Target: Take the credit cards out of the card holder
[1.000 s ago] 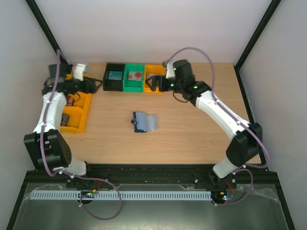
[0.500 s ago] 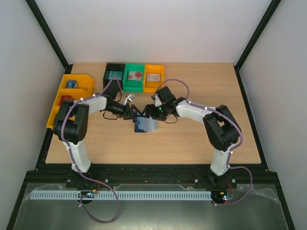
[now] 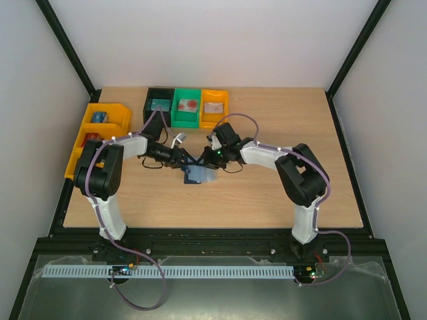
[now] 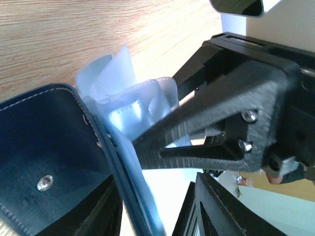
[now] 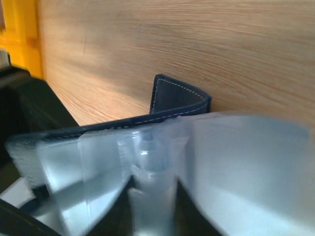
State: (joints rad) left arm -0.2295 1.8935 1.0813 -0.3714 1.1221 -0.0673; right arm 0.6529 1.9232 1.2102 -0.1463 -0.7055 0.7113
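A second ago both arms hovered by the bins (image 3: 186,123) at the frame's top. Now the left gripper (image 3: 184,159) and right gripper (image 3: 208,157) meet at the card holder (image 3: 199,175), which lies unfolded mid-frame. The left jaws stand apart astride its navy edge. I cannot tell the right gripper's state.

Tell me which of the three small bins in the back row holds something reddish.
The green bin, middle of the row. The black bin left of it holds something bluish, the orange bin right of it something pale.
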